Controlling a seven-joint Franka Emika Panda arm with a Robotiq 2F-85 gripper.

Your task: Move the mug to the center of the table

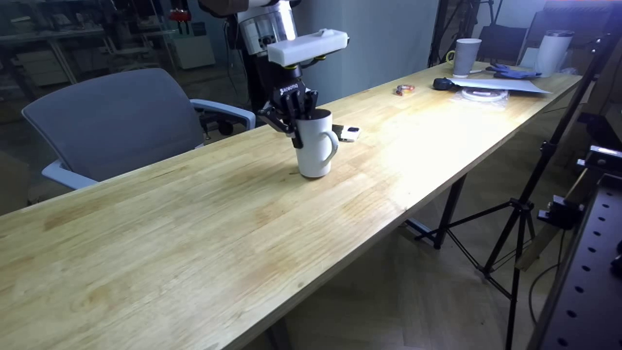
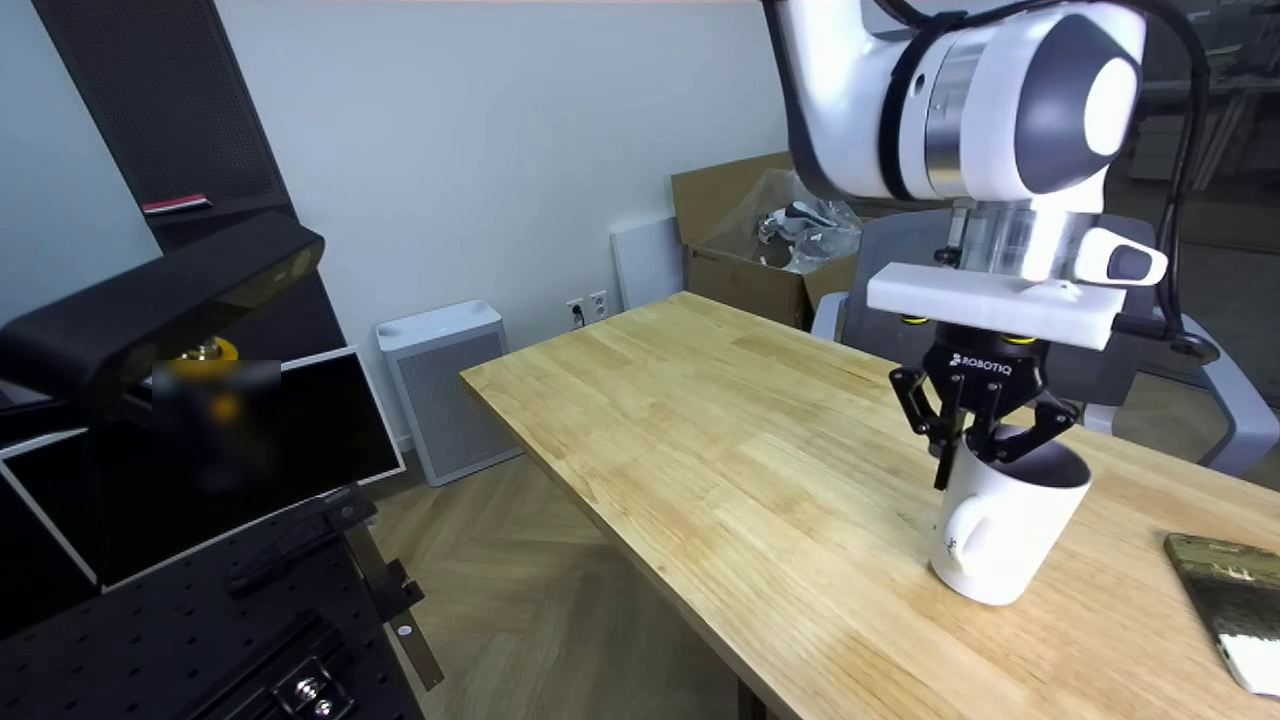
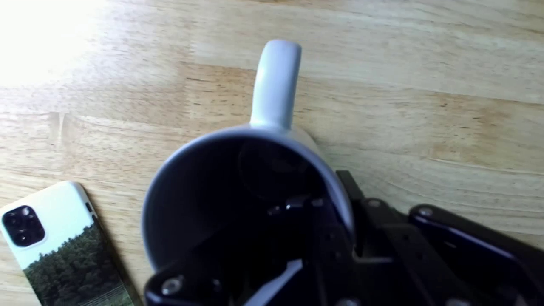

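A black claw point(image 2: 962, 464) pinches the wall of a white ceramic loop-handled mug point(image 1: 316, 146), one finger inside, near a white forest-print phone point(image 3: 80, 250) on a long light-wood worktop point(image 1: 194, 233). Open wood stretches from the mug to the worktop's long edge. Only an exterior view shows a brown cardboard box point(image 2: 745, 287) holding clear plastic point(image 2: 826, 242).

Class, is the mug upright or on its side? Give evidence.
Upright: in both exterior views the mug is mouth up. Any slight lean: cannot tell.
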